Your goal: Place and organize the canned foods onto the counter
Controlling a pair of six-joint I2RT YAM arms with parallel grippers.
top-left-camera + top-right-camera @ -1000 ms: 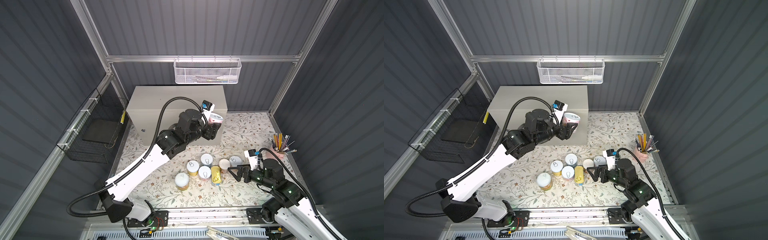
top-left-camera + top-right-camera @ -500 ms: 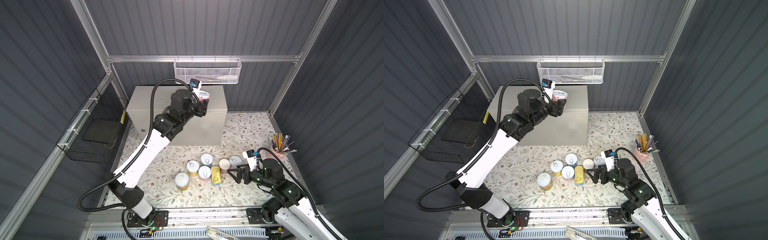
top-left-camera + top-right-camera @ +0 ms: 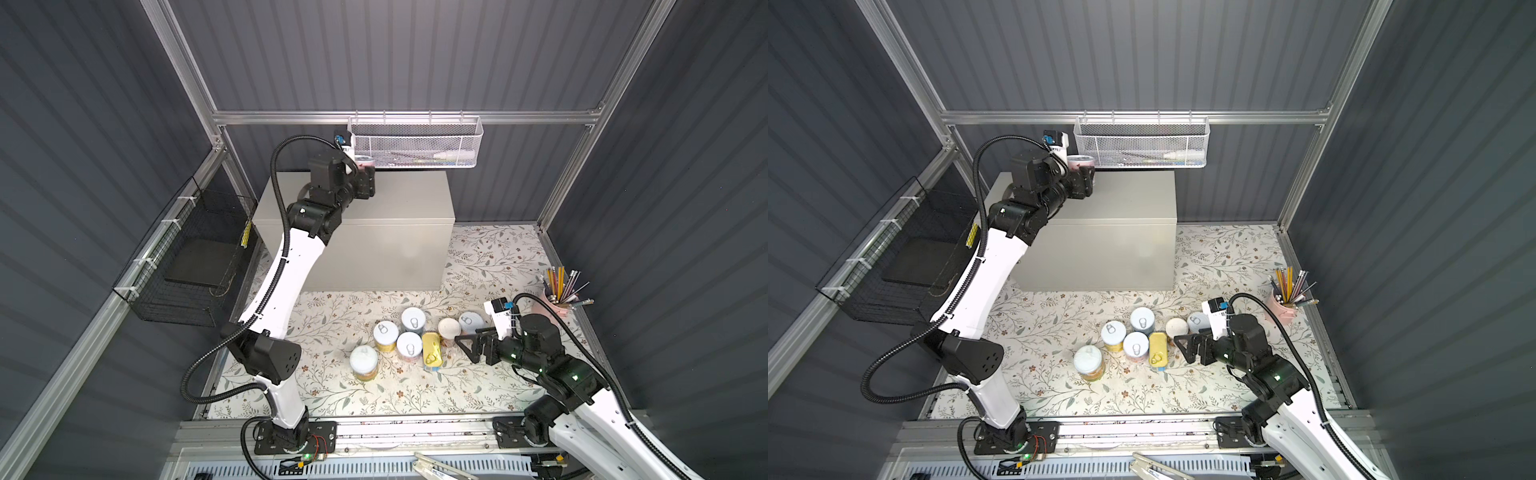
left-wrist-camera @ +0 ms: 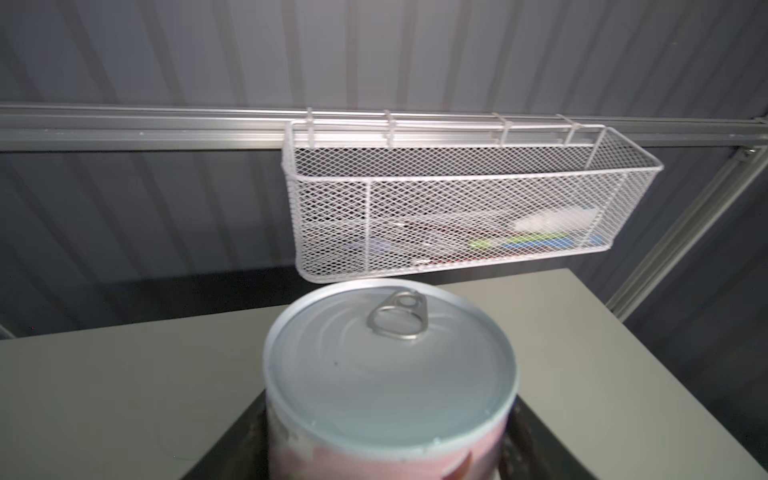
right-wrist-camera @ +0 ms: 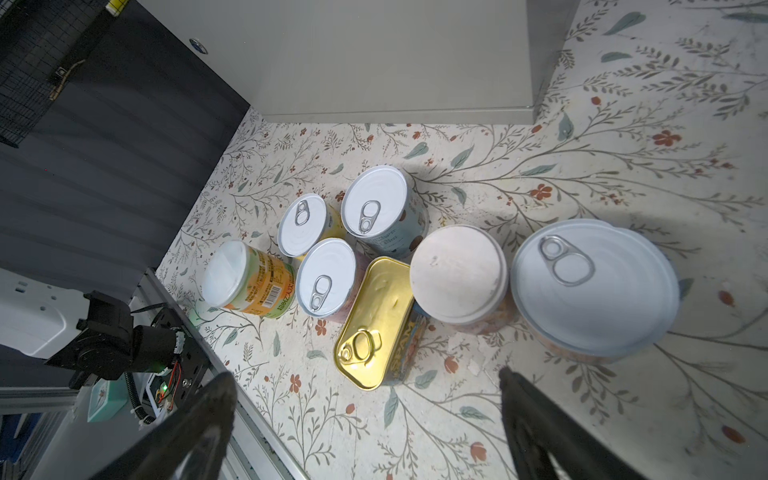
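My left gripper point(image 3: 365, 183) is shut on a pink-labelled can point(image 3: 365, 161) with a silver pull-tab lid point(image 4: 390, 365). It holds the can upright over the back of the counter point(image 3: 409, 199), close under the white mesh basket. Whether the can's base touches the counter top point(image 4: 124, 395) is hidden. Several more cans stand clustered on the floral mat, among them an orange-labelled one point(image 3: 363, 362) and a plain white-lidded one point(image 5: 459, 274), with the gold-topped tin point(image 5: 380, 320) in their midst. My right gripper point(image 5: 365, 376) is open and empty, low beside the tin.
The white mesh basket point(image 3: 415, 141) hangs from the back rail just over the counter. A black wire basket point(image 3: 195, 266) is fixed to the left wall. A pink pencil cup point(image 3: 557, 301) stands at the right wall behind my right arm.
My left arm has carried the pink can from the counter's front right corner up and back over its top. The right gripper has stayed in place, open.
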